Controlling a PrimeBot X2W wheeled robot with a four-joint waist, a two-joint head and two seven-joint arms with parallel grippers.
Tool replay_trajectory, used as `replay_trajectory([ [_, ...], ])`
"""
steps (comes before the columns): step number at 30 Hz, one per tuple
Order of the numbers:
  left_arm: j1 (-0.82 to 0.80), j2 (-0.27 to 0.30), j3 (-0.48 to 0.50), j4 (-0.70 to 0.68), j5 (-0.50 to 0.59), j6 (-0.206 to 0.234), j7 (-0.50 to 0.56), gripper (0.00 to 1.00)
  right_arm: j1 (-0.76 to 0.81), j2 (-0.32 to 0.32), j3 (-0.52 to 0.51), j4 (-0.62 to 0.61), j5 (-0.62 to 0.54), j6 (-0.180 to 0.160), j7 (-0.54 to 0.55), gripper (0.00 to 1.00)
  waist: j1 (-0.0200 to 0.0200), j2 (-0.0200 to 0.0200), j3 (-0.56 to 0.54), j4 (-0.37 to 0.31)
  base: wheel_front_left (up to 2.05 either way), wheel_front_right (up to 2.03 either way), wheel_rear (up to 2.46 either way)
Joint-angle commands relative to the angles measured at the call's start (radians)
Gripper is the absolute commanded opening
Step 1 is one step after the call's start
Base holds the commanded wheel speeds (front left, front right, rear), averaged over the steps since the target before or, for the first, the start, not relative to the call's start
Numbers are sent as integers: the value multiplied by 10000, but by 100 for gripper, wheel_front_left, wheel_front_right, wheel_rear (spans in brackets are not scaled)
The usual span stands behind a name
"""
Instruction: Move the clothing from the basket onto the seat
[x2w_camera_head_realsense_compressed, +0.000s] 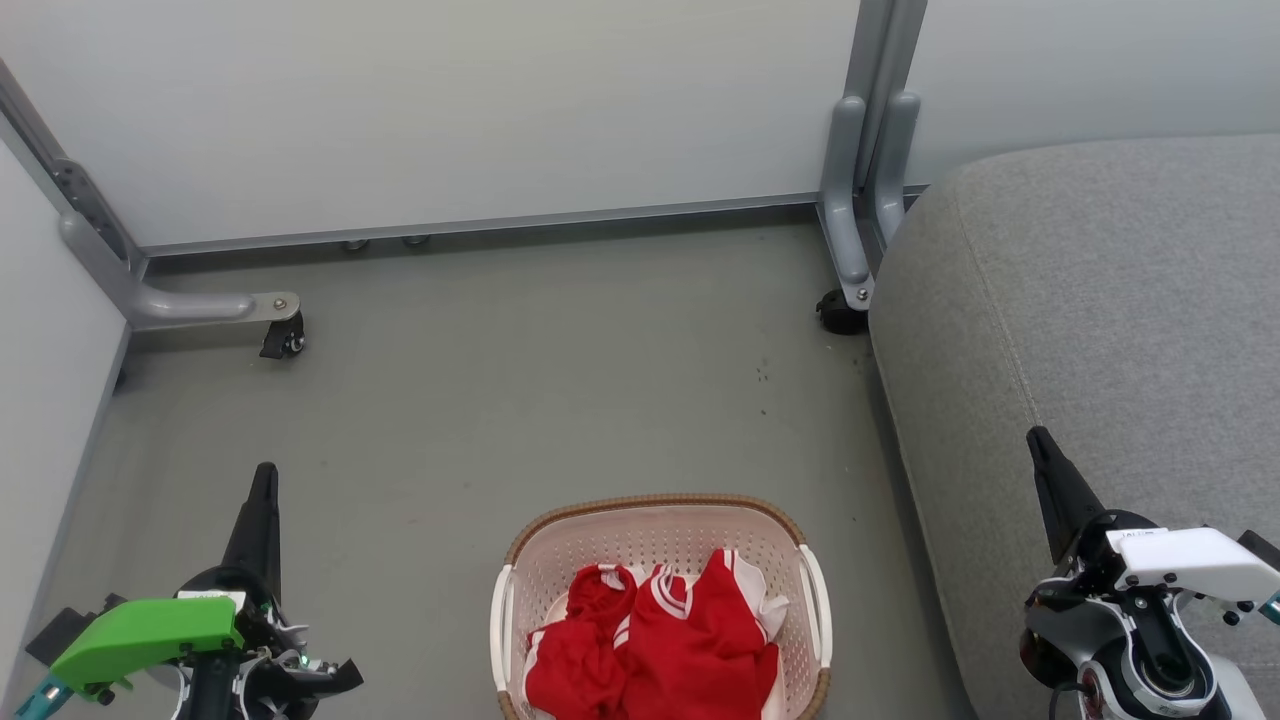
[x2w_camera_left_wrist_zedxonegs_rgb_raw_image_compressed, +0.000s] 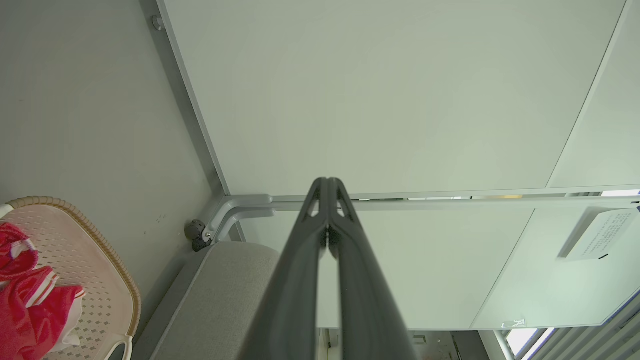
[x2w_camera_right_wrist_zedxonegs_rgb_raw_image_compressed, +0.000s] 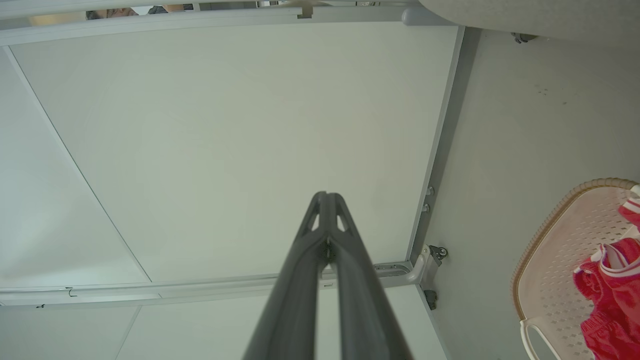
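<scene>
Nearest me, my left gripper (x2w_camera_head_realsense_compressed: 264, 490) sits low on the left and my right gripper (x2w_camera_head_realsense_compressed: 1042, 450) low on the right. Each has its two long dark fingers pressed together on nothing. Between them on the floor stands the oval cream-white perforated plastic basket (x2w_camera_head_realsense_compressed: 655, 503) with its brown woven-look rim. The soft bright-red, white-striped fabric clothing (x2w_camera_head_realsense_compressed: 660, 650) lies bunched inside it. I judge it light, limp and likely to trail, so I would pinch a raised fold near the white trim. The basket's near end is cut off, and I cannot tell where one garment ends and the other begins. Farther right, the large grey woven-fabric upholstered seat (x2w_camera_head_realsense_compressed: 1100, 300) runs out of frame.
</scene>
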Motion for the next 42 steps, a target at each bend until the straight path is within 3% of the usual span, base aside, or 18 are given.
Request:
replay_trajectory([
  [1, -180, 6, 31, 13, 70, -59, 7, 0, -76, -16, -15, 13, -42, 37, 10, 0, 0, -1, 0, 0, 0, 0, 0],
  [5, -180, 6, 32, 13, 70, -59, 6, 0, -76, -16, -15, 13, -42, 39, 11, 0, 0, -1, 0, 0, 0, 0, 0],
  [6, 15, -6, -7, 22, -1, 4, -1, 100, 10, 6, 5, 28, 2, -2, 0, 100, 0, -1, 0, 0, 0, 0, 0],
  [19, 226, -68, -472, 253, 700, 11, -480, 100, 256, 58, 389, 352, -791, -49, -480, 100, 0, -1, 10, 1, 0, 0, 0],
  [42, 491, -46, -1078, -680, 5329, 89, -1453, 100, 640, 56, 842, -533, -5720, -23, -1456, 100, 0, -1, -12, 116, 0, 0, 0],
])
